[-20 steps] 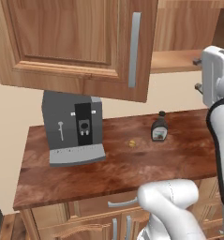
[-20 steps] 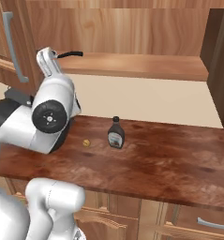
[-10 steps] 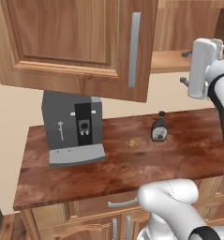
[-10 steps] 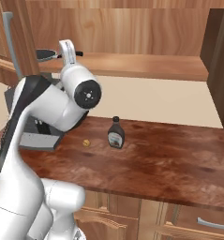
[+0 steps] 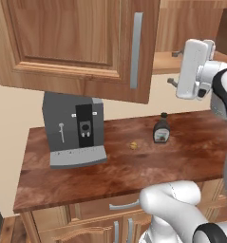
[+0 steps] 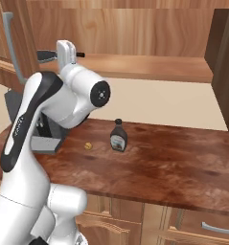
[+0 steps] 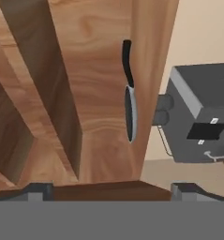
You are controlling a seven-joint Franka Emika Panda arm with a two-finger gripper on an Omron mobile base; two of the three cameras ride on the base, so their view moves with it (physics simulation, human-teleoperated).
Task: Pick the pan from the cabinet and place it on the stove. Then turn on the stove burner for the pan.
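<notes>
The pan lies on the cabinet shelf. The gripper faces it, jaws spread wide, holding nothing.

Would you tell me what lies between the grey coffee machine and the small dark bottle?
One small yellowish lump on the wooden counter, between the grey coffee machine and the dark bottle; the left base view shows it clearly.

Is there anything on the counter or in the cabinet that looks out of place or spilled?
Nothing looks spilled or damaged. One small yellowish bit lies loose on the counter between the coffee machine and the upright dark bottle. The pan sits on the cabinet shelf.
</notes>
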